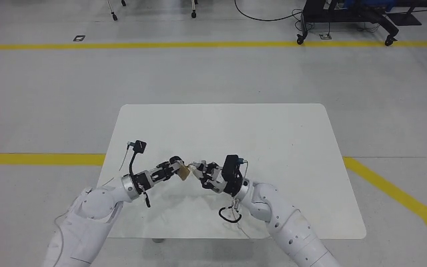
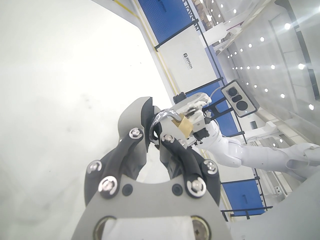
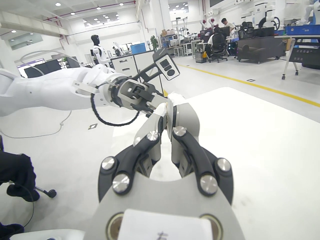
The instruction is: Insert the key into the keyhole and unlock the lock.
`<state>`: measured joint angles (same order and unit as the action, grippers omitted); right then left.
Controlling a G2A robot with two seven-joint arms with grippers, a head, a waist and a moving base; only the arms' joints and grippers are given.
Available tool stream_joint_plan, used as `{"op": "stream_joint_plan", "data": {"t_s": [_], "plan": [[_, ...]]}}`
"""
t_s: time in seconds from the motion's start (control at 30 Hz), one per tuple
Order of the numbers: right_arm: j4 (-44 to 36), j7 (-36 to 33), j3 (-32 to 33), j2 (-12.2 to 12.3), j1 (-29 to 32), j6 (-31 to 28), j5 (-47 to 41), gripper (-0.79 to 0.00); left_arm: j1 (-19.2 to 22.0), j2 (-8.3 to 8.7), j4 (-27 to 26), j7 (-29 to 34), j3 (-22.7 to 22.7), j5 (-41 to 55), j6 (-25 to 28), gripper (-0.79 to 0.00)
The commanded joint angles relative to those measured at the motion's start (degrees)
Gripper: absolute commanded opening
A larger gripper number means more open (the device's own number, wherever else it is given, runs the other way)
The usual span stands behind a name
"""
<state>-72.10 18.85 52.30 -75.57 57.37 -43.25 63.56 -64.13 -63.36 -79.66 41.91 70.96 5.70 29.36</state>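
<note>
We begin at the left gripper (image 2: pixel 156 123), whose two dark fingers (image 2: pixel 135 116) are drawn in tight on the lock (image 2: pixel 186 126). They pinch it at the silver shackle, and the brass body juts out past the fingertips toward the other arm. In the top view we see this gripper (image 1: pixel 172 167) over the near part of the table (image 1: pixel 280 133), a little left of its middle, with the lock (image 1: pixel 181 173) a small tan block at its tip.

The right gripper (image 3: pixel 170 108) faces it from the right. Its pale fingers (image 3: pixel 185 116) are brought almost together, leaving only a slit between the pads. In that slit sits a thin edge that we take to be the key (image 3: pixel 165 106), though it is largely hidden by the pads and we cannot make out its shape. From above, the right gripper (image 1: pixel 200 170) stands just beside the lock, tip to tip with the left one, so that the lock lies between the two.

Farther out, the white table has rounded corners and stands on a pale grey floor. A yellow floor line (image 1: pixel 200 45) runs across the far side. A second yellow line (image 1: pixel 47 159) passes at the level of the grippers on the left. A dark wheeled cart (image 1: pixel 347 17) stands at the far right.
</note>
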Motion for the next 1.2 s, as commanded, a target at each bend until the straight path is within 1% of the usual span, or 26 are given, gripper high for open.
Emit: {"op": "stream_joint_plan", "data": {"t_s": [0.0, 0.07, 0.17, 0.23, 0.3, 0.37, 0.43, 0.5, 0.53, 0.63, 0.7, 0.73, 0.8, 1.03, 1.07, 1.13, 1.17], "plan": [[0.3, -0.2, -0.4, -0.1, -0.2, -1.6, -0.7, -0.785, 0.4, -0.02, 0.9, 1.1, 0.0, 2.0, 0.2, -0.785], [0.5, -0.3, -0.7, -0.3, -0.5, -3.0, -1.8, -0.785, 0.8, -0.07, 1.5, 3.0, -0.4, 4.2, 0.1, -0.785], [0.6, 0.5, -0.7, -0.5, -0.7, -4.5, -3.3, -0.785, 1.9, -0.26, 3.7, 10.2, -1.3, 13.5, -1.4, -0.785], [0.4, 2.8, 0.0, -0.5, -0.5, -4.6, -4.1, -0.785, 3.5, -0.39, 6.9, 16.9, -1.3, 22.4, -3.8, -0.785], [0.1, 6.0, 1.3, -0.4, 0.0, -4.8, -4.2, -0.785, 5.5, -0.58, 11.1, 24.4, -1.5, 30.6, -7.3, -0.785], [-0.2, 8.5, 2.6, -0.1, 0.7, -6.0, -3.9, -0.785, 7.7, -0.82, 15.6, 30.6, -2.0, 35.6, -10.7, -0.785], [-0.5, 10.4, 3.9, 0.2, 1.2, -7.1, -3.5, -0.785, 10.1, -1.19, 19.7, 34.5, -3.0, 37.9, -13.2, -0.785], [-0.7, 11.8, 5.0, 0.5, 1.5, -8.5, -3.1, -0.785, 12.7, -1.6, 23.1, 37.7, -5.0, 37.3, -16.5, -0.785], [-0.6, 12.1, 5.6, 0.6, 1.5, -9.1, -2.9, -0.785, 13.7, -1.87, 24.5, 38.5, -5.7, 37.5, -16.9, -0.785], [0.3, 12.1, 6.5, 0.8, 1.2, -10.2, -2.9, -0.785, 16.4, -2.64, 28.2, 43.1, -8.0, 38.6, -20.2, -0.785], [0.3, 12.1, 6.5, 0.8, 1.2, -10.2, -2.9, -0.785, 18.2, -3.06, 30.3, 46.1, -9.9, 38.6, -24.4, -0.785], [0.3, 12.1, 6.5, 0.8, 1.2, -10.2, -2.9, -0.785, 19.0, -3.19, 31.0, 46.1, -10.8, 38.7, -25.9, -0.785], [0.3, 12.1, 6.5, 0.8, 1.2, -10.2, -2.9, -0.785, 20.0, -3.13, 32.1, 46.1, -11.4, 37.5, -25.6, -0.785], [0.3, 12.1, 6.5, 0.8, 1.2, -10.2, -2.9, -0.785, 20.0, -3.13, 32.1, 46.1, -11.4, 37.5, -25.6, -0.785], [0.3, 12.1, 6.5, 0.8, 1.2, -10.2, -2.9, -0.785, 19.7, -3.12, 31.6, 45.1, -11.3, 37.4, -25.6, -0.785], [0.0, 10.6, 6.6, 0.7, 1.2, -9.4, -3.4, -0.785, 18.9, -2.87, 30.1, 41.4, -11.1, 36.2, -28.3, -0.785], [-0.5, 9.8, 6.7, 0.8, 0.8, -9.6, -2.6, -0.785, 18.7, -2.73, 29.6, 40.4, -11.6, 35.0, -32.5, -0.785]]}}
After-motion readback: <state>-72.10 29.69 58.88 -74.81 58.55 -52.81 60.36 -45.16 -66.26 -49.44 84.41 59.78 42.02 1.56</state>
